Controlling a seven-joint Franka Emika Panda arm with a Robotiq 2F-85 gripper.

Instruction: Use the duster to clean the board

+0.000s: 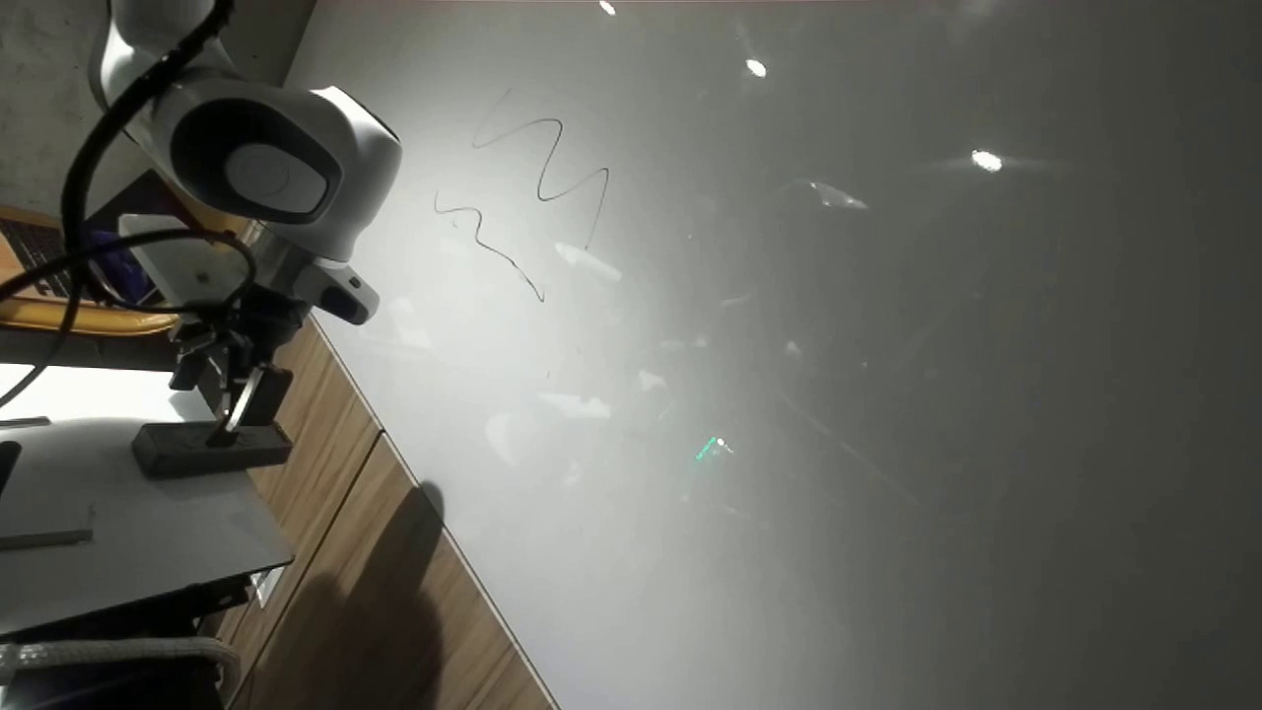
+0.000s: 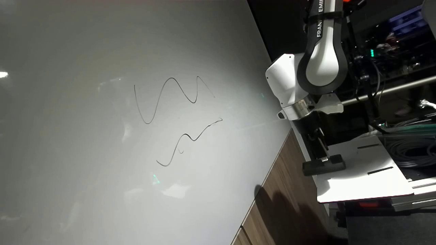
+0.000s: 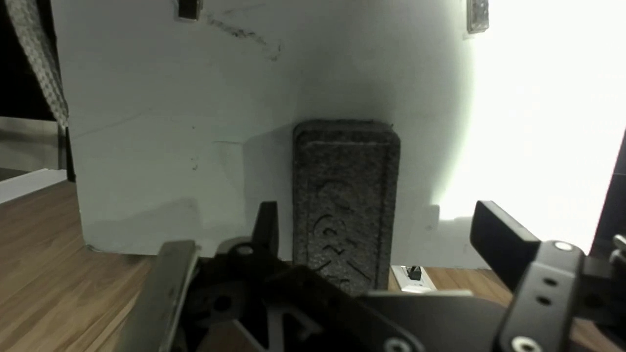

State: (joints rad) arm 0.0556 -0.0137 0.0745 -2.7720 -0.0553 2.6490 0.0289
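Duster [image 3: 345,195] flat on white tabletop [image 3: 151,146], one end jutting past edge. My gripper [image 3: 377,227] straddles it, jaws wide apart, gaps showing both sides of duster in wrist view. Board [image 1: 789,572] well apart from duster, glossy, spotted with reflections [image 1: 986,160]. Two long, thin marker squiggles [image 2: 186,134] on it, in both exterior views. Wood panel [image 1: 320,399] meets board along one edge; dark shadow [image 1: 370,621] lies across panel, tip on board.

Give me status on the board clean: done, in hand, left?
Done: open gripper lined up with the duster, which shows between its jaws in the wrist view. In hand: the grasp, seemingly; gaps show either side, so no grip yet. Left: gripping, then wiping; dark squiggles mark the board in both exterior views.
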